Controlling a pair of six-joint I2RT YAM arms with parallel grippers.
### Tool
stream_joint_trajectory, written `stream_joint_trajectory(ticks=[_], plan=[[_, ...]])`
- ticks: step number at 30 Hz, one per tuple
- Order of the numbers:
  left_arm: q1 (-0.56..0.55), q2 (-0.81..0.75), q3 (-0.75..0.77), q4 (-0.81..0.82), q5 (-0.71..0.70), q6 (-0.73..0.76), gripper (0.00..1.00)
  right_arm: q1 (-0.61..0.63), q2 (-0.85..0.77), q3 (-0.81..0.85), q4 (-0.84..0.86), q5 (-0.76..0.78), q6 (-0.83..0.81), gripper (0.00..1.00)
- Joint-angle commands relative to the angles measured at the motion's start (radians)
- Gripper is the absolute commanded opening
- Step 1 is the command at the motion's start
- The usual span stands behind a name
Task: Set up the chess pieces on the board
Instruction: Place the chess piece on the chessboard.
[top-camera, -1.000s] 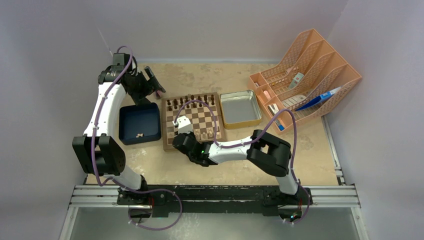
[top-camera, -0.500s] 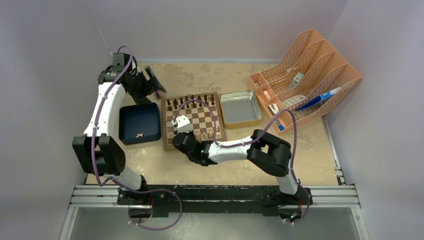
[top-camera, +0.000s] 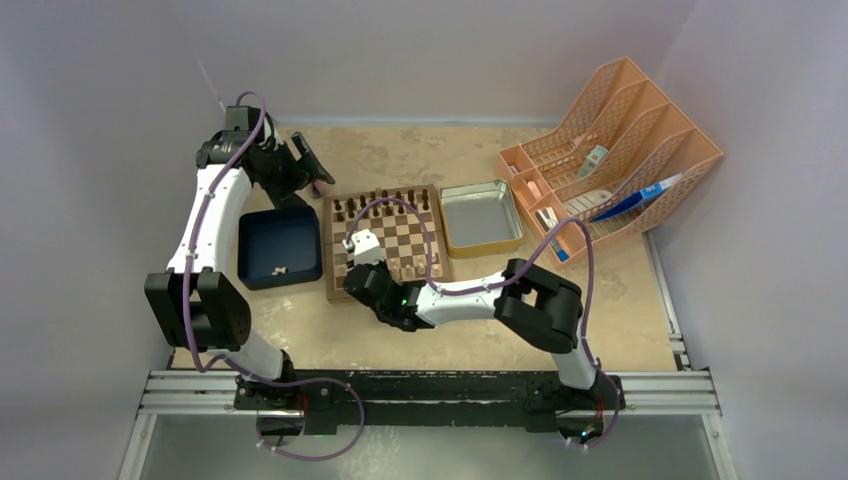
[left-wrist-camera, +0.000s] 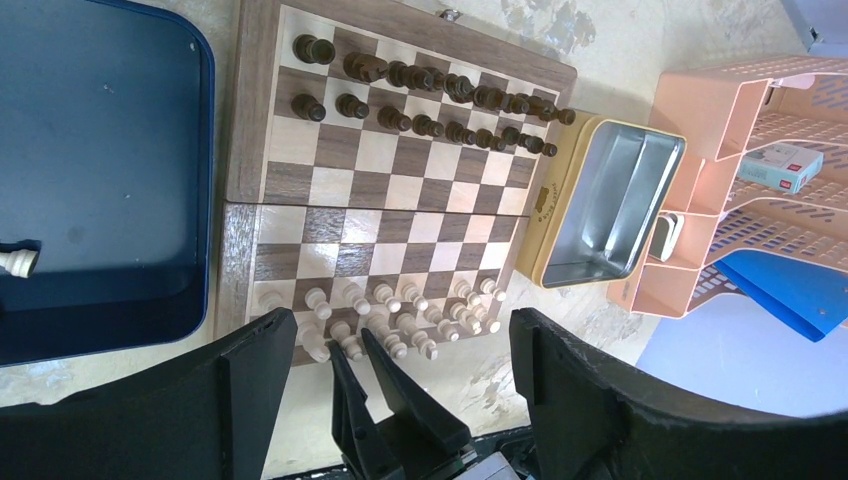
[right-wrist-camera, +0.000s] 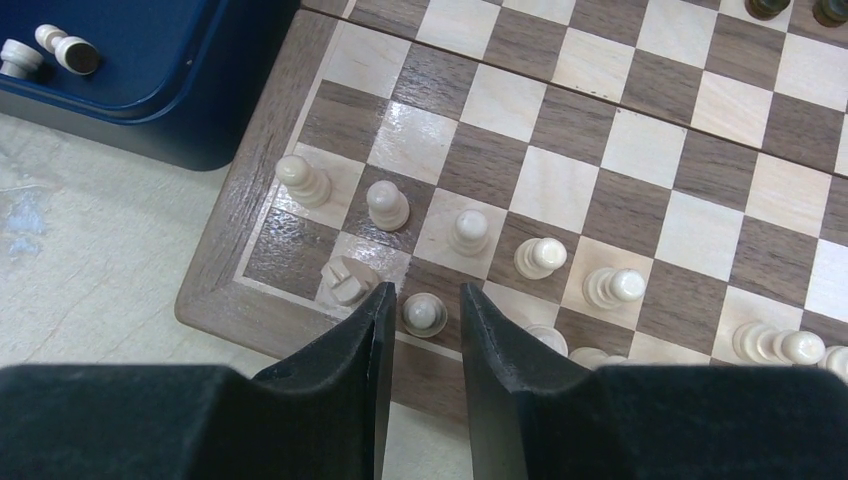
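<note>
The left fingers (top-camera: 305, 165) hang spread wide, holding nothing, above the worktop (top-camera: 420, 150) at 10 o'clock from the board (top-camera: 402, 243). A blue tray (top-camera: 270, 235) lies at its 9 o'clock. Dark chess pieces (left-wrist-camera: 427, 126) line the board's 12 o'clock edge and pale ones its 6 o'clock edge. At the 7 o'clock corner the right fingers (right-wrist-camera: 428, 295) stand slightly parted around a pale piece (right-wrist-camera: 424, 313), just clear of it. A metal tin (top-camera: 482, 215) sits at 3 o'clock.

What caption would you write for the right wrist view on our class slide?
Right gripper straddles a pale piece on the board's edge row near a corner, jaws parted; blue tray alongside.
</note>
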Motion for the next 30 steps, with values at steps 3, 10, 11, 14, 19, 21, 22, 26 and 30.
stream_joint_trajectory(ticks=[3, 10, 11, 14, 19, 21, 22, 26, 30], plan=[[0.005, -0.033, 0.007, 0.017, 0.012, 0.009, 0.78, 0.001, -0.083, 0.035, -0.017, 0.057, -0.013, 0.33], [0.005, -0.058, -0.035, 0.025, 0.05, 0.001, 0.78, 0.001, -0.146, 0.033, -0.01, 0.05, -0.05, 0.37], [0.005, -0.063, -0.042, 0.025, 0.049, 0.002, 0.78, 0.001, -0.152, 0.038, -0.011, 0.045, -0.066, 0.37], [0.005, -0.072, -0.058, 0.025, 0.048, 0.007, 0.78, 0.001, -0.181, 0.053, -0.046, 0.023, -0.08, 0.38], [0.005, -0.076, -0.085, 0.016, 0.071, 0.009, 0.77, -0.001, -0.281, 0.043, -0.097, -0.045, -0.089, 0.39], [0.005, -0.074, -0.082, -0.017, 0.038, 0.012, 0.77, -0.005, -0.325, 0.065, -0.15, -0.077, -0.092, 0.4], [0.005, -0.074, -0.081, -0.027, 0.018, 0.012, 0.77, -0.006, -0.344, 0.08, -0.18, -0.081, -0.092, 0.4], [0.006, -0.062, -0.067, -0.08, -0.078, 0.01, 0.75, -0.006, -0.438, 0.109, -0.261, -0.082, -0.12, 0.41], [0.038, -0.046, -0.104, -0.118, -0.194, -0.05, 0.71, -0.006, -0.536, 0.099, -0.321, -0.083, -0.13, 0.41]])
